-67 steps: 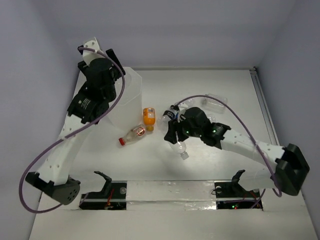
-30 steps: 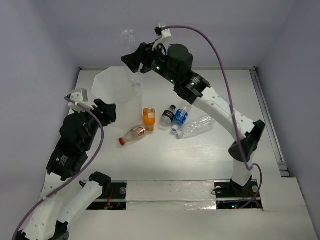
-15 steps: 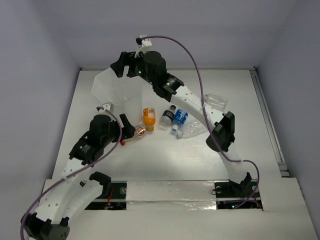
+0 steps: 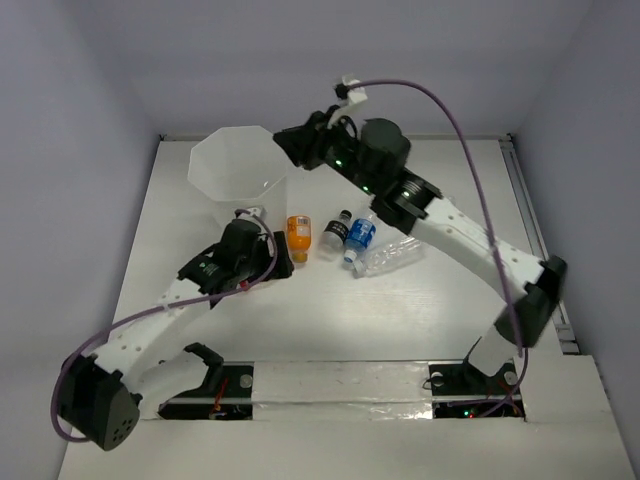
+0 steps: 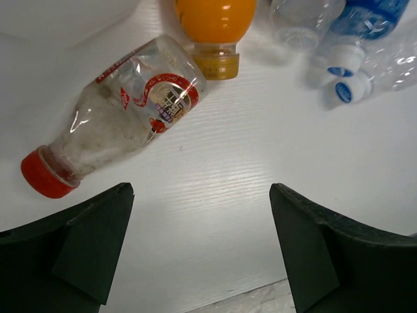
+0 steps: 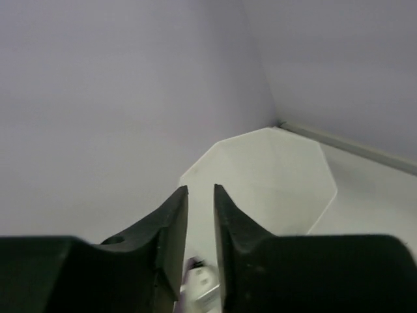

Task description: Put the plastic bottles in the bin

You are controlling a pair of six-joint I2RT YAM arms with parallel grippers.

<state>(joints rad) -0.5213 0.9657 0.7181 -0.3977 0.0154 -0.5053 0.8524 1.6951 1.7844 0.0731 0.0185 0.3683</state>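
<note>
Top external shows the bin [image 4: 235,190] at the counter's [image 4: 420,320] eleven o'clock; we cannot tell what lies inside it. At its six o'clock the left claw [image 5: 199,194] hangs spread wide over the red-capped bottle [image 5: 130,120], which lies on its side, ungripped. At the bin's two o'clock the right claw [image 6: 201,215] hovers nearly pressed together, with a slim gap, pinching nothing. Further right, the orange bottle [image 4: 298,233], black-capped bottle [image 4: 338,230], blue-labelled bottle [image 4: 360,236] and long clear bottle [image 4: 392,256] lie on the counter. We judge at least five bottles remain, the red-capped one likely next.
</note>
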